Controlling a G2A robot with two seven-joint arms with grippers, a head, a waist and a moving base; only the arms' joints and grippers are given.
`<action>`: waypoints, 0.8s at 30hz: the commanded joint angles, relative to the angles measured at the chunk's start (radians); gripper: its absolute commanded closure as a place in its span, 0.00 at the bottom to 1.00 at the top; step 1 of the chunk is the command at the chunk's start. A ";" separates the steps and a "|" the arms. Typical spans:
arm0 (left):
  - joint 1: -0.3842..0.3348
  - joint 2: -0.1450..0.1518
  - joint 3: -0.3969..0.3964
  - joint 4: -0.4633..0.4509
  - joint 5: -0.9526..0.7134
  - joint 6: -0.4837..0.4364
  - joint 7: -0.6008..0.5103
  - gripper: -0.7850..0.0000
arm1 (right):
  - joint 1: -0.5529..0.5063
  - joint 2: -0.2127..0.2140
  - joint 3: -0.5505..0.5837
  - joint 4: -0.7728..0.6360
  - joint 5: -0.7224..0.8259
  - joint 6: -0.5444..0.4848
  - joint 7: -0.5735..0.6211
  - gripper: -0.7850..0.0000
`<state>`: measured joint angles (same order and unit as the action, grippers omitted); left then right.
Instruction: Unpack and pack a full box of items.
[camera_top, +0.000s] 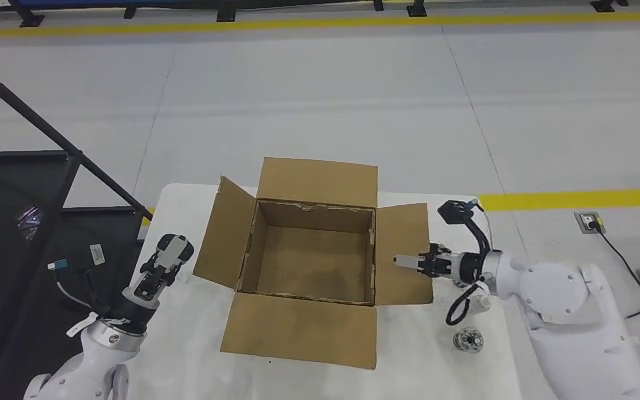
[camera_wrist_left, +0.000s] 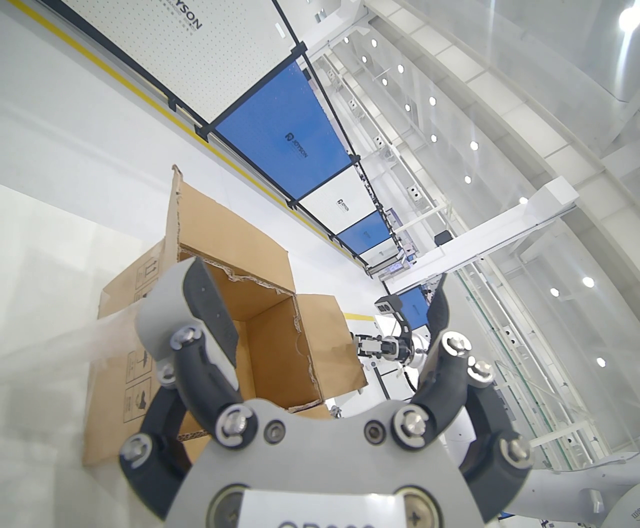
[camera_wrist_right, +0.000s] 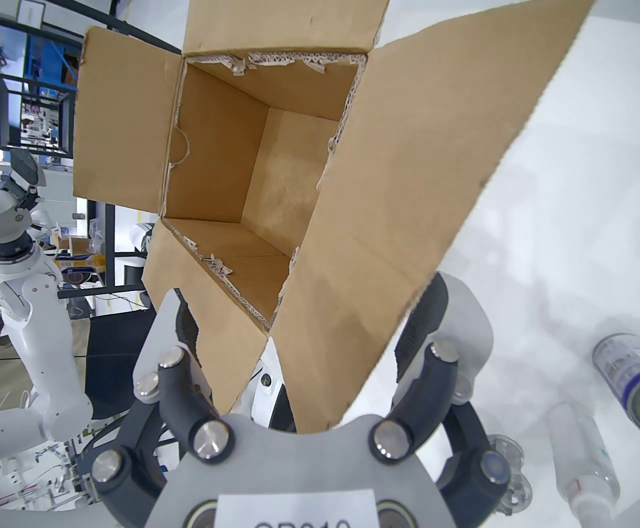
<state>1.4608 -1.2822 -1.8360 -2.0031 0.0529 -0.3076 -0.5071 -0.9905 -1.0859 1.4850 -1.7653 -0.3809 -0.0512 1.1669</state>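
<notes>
Four flaps (camera_top: 300, 335) of the box (camera_top: 315, 262) are open, so its bare inside is reachable from above. The right tool (camera_wrist_right: 307, 295) is spread wide with its fingers above one flap, gripping nothing, probably on its way to the items on the table. The left tool (camera_wrist_left: 318, 275), open and empty, sits beside the opposite flap.

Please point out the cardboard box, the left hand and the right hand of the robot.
cardboard box (camera_top: 310, 265): top view, on its bare inner floor.
left hand (camera_top: 174, 243): top view, midway between its fingertips.
right hand (camera_top: 400, 262): top view, midway between its fingertips, at the box's flap.
</notes>
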 joint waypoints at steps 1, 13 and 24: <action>0.000 0.000 0.000 0.000 0.000 0.000 0.000 0.00 | -0.081 0.010 0.072 -0.081 -0.009 -0.031 -0.011 0.00; 0.000 0.000 0.000 0.000 0.000 0.000 0.000 0.00 | -0.645 0.033 0.428 -0.366 -0.133 -0.208 -0.146 0.00; 0.000 0.000 0.000 0.000 0.000 0.000 0.000 0.00 | -0.750 0.029 0.399 -0.305 -0.246 -0.004 -0.168 0.00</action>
<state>1.4608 -1.2822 -1.8360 -2.0031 0.0529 -0.3076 -0.5071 -1.7470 -1.0569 1.8955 -2.0796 -0.6125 -0.0788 0.9987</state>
